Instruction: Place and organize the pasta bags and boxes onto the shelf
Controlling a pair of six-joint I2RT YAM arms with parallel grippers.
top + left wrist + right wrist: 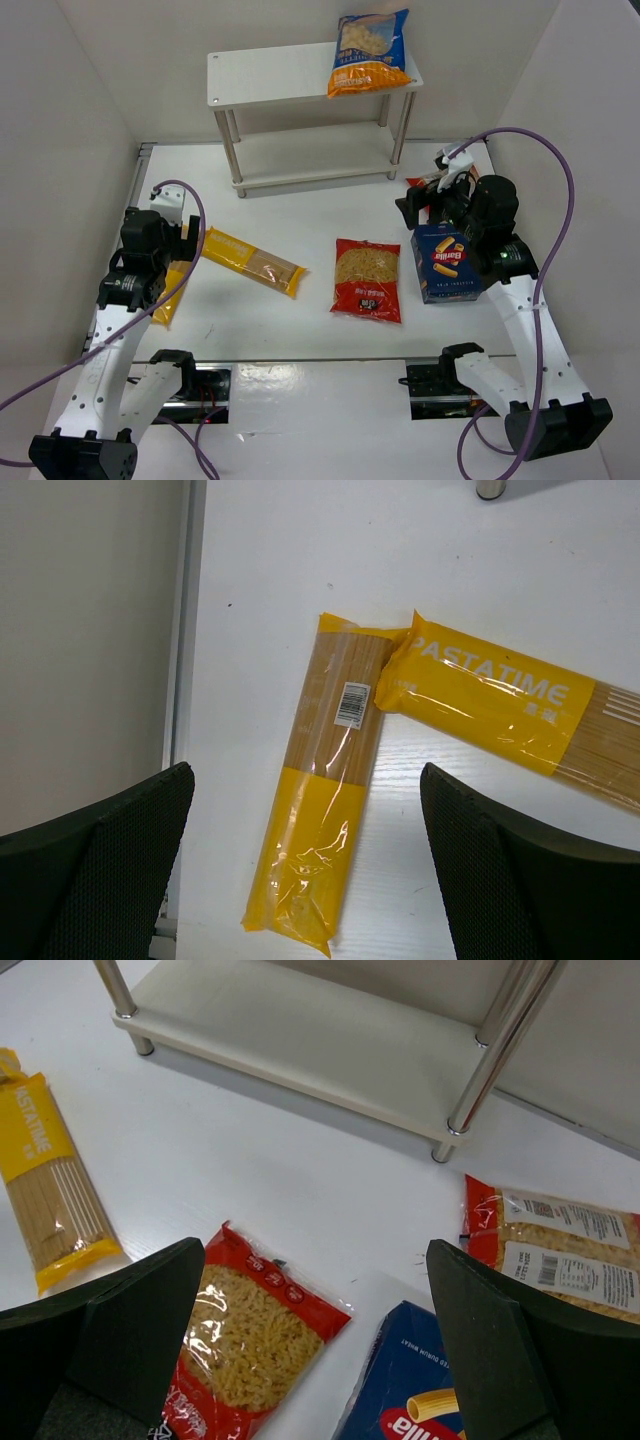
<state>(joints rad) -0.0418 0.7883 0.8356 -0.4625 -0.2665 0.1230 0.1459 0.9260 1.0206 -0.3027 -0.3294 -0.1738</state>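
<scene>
The white shelf (270, 75) stands at the back, and a blue-and-orange pasta bag (370, 52) lies on the right end of its top tier. My left gripper (176, 236) is open above a yellow spaghetti packet (325, 780). A second packet (490, 695) angles off to the right of it. My right gripper (420, 205) is open and empty over the table. A red windowed bag (245, 1345), the dark blue Barilla box (410, 1390) and a second red bag (560, 1260) lie under it. The shelf's lower tier (300, 1030) is bare.
White enclosure walls close in the left, back and right sides. A metal rail (185, 630) runs along the table's left edge beside the near spaghetti packet. Purple cables (560, 170) loop over both arms. The shelf's silver legs (495, 1045) stand on the table ahead of the right gripper.
</scene>
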